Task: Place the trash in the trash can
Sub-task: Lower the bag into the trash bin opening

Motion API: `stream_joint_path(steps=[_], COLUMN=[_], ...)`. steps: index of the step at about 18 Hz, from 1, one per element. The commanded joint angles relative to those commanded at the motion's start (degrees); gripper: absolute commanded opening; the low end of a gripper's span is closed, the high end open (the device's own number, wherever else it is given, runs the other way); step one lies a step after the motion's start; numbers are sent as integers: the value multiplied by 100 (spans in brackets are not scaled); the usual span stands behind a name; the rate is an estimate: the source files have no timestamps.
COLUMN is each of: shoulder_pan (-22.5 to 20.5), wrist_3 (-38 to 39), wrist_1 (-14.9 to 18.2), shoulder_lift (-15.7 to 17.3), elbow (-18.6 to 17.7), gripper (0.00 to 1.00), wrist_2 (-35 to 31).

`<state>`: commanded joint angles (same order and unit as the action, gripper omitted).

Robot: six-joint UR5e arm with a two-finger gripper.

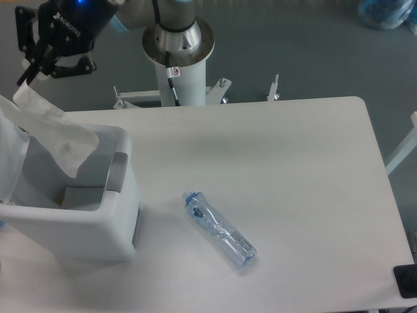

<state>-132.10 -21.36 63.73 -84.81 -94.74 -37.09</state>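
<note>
Camera view: my gripper (27, 77) pinches the top corner of a white plastic bag (55, 135), which hangs into the open trash can (85, 222); a plastic bottle (219, 229) lies nearby on the table (293, 169).

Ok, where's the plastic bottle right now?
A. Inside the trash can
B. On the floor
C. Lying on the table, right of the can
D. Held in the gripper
C: the plastic bottle lies on its side on the table, apart from the trash can.
</note>
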Motion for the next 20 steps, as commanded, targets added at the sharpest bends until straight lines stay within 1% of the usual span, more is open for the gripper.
stream_joint_path(steps=[6, 11, 15, 18, 20], shoulder_pan=[0, 0, 0, 9, 44], wrist_3=[-35, -35, -70, -88, -88], wrist_1=[-510, -528, -563, -581, -581], shoulder_lift=[-246, -343, -527, -685, -721], elbow=[-378, -387, -457, -405, -422], gripper=[0, 0, 0, 0, 0], wrist_2=[-18, -70, -237, -246, -255])
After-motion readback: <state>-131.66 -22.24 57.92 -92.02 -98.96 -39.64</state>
